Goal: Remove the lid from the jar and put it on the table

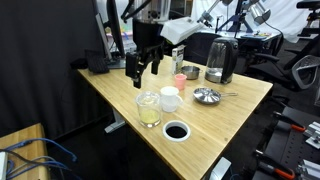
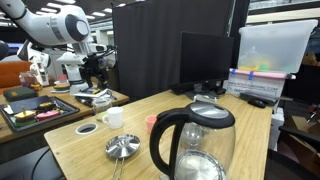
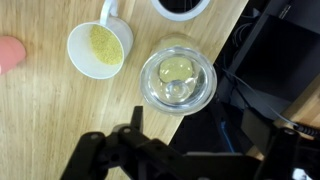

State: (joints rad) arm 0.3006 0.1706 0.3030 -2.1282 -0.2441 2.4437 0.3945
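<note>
The black two-finger gripper (image 1: pixel 146 72) is held wide open and empty above the round clear glass lid (image 3: pixel 177 76), seated on the short clear glass jar (image 1: pixel 148 112) on the light wooden table (image 1: pixel 235 105); should it be lowered off-centre, the nearby white cup (image 3: pixel 71 50) may be struck

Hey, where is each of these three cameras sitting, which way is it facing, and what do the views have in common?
Exterior view: high beyond a table corner, looking down across it; the gripper hangs above the jar.
Exterior view: low, behind the kettle, facing along the table to the arm at the far end.
Wrist view: looks straight down on the lid; the gripper shows at the bottom edge.
Shared: all three show the white cup.
</note>
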